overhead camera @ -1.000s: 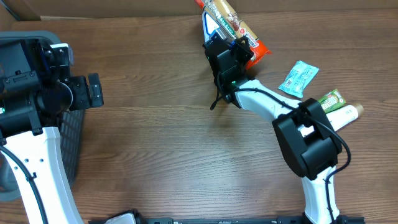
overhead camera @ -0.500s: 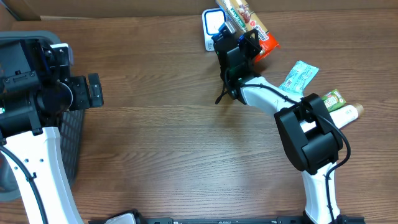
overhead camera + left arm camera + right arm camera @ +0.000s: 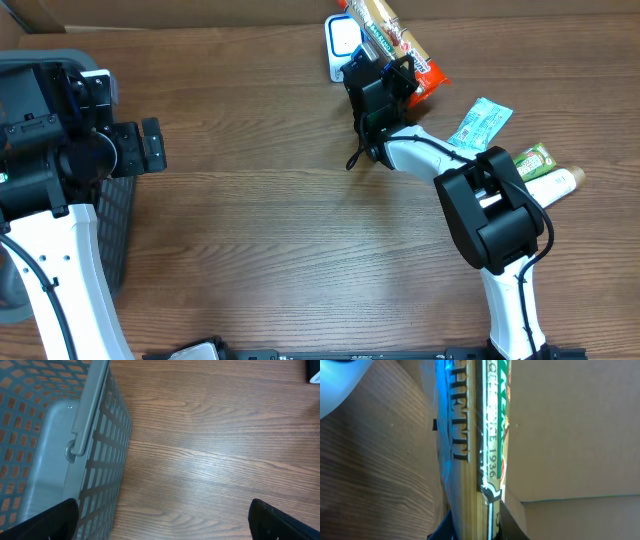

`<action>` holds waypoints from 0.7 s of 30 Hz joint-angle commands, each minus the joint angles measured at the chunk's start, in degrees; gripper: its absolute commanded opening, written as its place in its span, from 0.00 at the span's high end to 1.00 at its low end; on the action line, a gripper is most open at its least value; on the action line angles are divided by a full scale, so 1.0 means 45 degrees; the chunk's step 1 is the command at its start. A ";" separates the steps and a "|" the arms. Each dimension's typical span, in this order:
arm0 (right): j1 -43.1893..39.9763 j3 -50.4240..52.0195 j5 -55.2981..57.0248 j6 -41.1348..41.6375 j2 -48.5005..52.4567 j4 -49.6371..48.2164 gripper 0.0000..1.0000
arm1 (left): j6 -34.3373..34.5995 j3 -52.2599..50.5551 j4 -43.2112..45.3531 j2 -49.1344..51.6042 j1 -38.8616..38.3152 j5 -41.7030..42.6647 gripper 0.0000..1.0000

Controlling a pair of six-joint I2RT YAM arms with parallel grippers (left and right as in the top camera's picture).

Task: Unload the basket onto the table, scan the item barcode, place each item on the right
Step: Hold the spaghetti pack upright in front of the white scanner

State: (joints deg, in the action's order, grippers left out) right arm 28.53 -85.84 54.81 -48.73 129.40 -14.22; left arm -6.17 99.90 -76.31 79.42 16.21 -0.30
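Right tool (image 3: 390, 68) clamped on spaghetti pack (image 3: 376, 24); left tool (image 3: 152, 146) spread wide.

Right tool (image 3: 388, 76) carried spaghetti pack (image 3: 390, 35) rightward (slightly farther back).

Setting: robot lab bench staged as shop checkout.

Evidence:
- Two robot arms, left arm (image 3: 60, 250) and right arm (image 3: 495, 230), at near edge of wood-grain table (image 3: 280, 250).
- Cameras on both wrists plus fixed overhead view: recording rig.
- Grey plastic mesh basket (image 3: 115, 230) at left edge, shopping type.
- Retail packaged goods at right: spaghetti pack (image 3: 385, 30), teal sachet (image 3: 480, 125), green pack (image 3: 533, 160), white tube (image 3: 555, 185).
- White-blue scanner (image 3: 338, 40) at far edge, beside spaghetti pack.
- Plain cardboard wall (image 3: 200, 12) behind table: makeshift backdrop.
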 commanded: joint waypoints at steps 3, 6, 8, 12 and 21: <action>0.0010 -0.0631 0.0568 0.0384 -0.0427 -0.0636 0.96 | -0.0199 0.0097 0.0000 -0.0005 -0.0024 -0.0034 0.00; 0.0010 -0.0631 0.0568 0.0379 -0.0427 -0.0636 0.96 | -0.0199 0.0097 0.0005 -0.0005 -0.0024 -0.0034 0.00; 0.0010 -0.0631 0.0568 0.0379 -0.0427 -0.0636 0.96 | -0.0194 0.0097 0.0005 -0.0005 -0.0024 -0.0034 0.00; 0.0015 -0.0631 0.0340 0.0384 -0.0398 -0.0461 0.96 | -0.0199 0.0097 0.0005 -0.0005 -0.0024 -0.0034 0.00; 0.0049 -0.0627 0.0335 0.0384 -0.0296 -0.0398 0.96 | -0.0199 0.0097 0.0000 -0.0005 -0.0024 -0.0034 0.00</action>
State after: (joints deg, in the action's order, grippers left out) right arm 28.53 -85.84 54.24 -48.90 129.67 -13.89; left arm -6.17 99.90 -76.31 79.42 16.21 -0.30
